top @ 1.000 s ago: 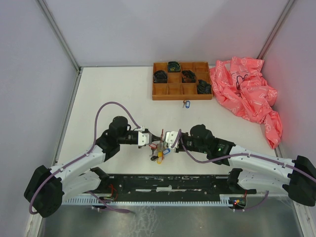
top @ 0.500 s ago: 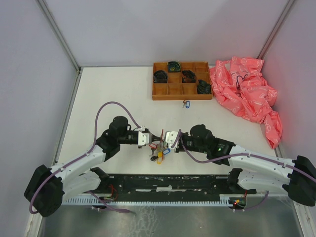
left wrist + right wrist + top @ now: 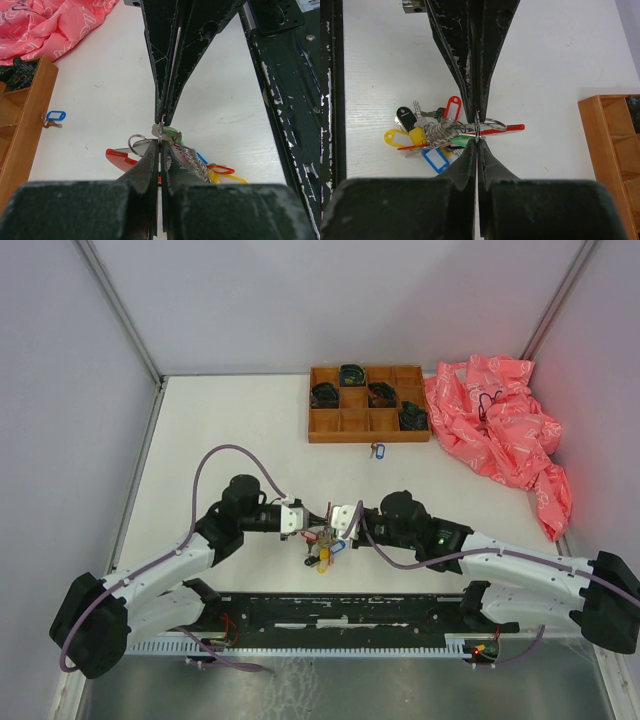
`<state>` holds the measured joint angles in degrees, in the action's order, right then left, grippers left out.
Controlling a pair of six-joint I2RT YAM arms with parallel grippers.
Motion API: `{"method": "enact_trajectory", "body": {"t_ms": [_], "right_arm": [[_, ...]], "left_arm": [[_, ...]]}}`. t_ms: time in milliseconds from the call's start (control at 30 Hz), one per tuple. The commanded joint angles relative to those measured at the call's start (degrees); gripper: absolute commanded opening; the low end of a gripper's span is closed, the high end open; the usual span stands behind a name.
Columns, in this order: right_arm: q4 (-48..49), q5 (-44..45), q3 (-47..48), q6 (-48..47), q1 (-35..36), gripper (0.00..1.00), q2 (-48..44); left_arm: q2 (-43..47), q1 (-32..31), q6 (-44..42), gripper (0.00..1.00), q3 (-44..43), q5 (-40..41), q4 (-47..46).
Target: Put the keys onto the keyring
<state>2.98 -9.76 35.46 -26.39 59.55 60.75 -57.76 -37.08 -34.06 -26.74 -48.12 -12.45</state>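
Observation:
The keyring (image 3: 477, 126) stands on edge well above the table, a thin silvery wire ring pinched from both sides. My left gripper (image 3: 160, 143) is shut on it from one side and my right gripper (image 3: 477, 142) is shut on it from the other, tips nearly touching. In the top view the left gripper (image 3: 315, 523) and the right gripper (image 3: 332, 527) meet over the bunch. Keys (image 3: 427, 134) with black, yellow, blue, red and green tags hang off the ring beside a curved red strap (image 3: 509, 128). One blue-tagged key (image 3: 377, 450) lies alone near the tray.
A brown wooden compartment tray (image 3: 341, 422) with dark coiled items sits at the back. A crumpled pink cloth (image 3: 500, 435) lies at the back right. A black rail (image 3: 340, 612) runs along the near edge between the arm bases.
The right arm has edged slightly to the left, toward the left gripper. Both grippers stay shut and the bunch of keys has not moved.

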Motion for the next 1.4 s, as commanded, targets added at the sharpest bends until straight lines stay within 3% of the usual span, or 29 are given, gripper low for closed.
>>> {"method": "enact_trajectory", "body": {"t_ms": [0, 467, 1000, 1367], "right_arm": [[3.2, 0.2, 3.4, 1.0, 0.8, 0.01, 0.6], [2.9, 1.2, 3.5, -0.7, 1.1, 0.01, -0.4], [0.3, 3.8, 6.4, 0.7, 1.2, 0.01, 1.2], [1.4, 7.3, 2.4, -1.9, 1.3, 0.01, -1.9]], "left_arm": [[0.4, -0.5, 2.6, 0.03, -2.8, -0.7, -2.8], [-1.0, -0.8, 4.5, 0.03, -5.4, 1.6, 0.9], [-0.3, -3.3, 0.5, 0.03, -7.7, 8.2, 8.6], [-1.1, -3.2, 13.6, 0.03, -9.2, 9.0, 4.0]]}}
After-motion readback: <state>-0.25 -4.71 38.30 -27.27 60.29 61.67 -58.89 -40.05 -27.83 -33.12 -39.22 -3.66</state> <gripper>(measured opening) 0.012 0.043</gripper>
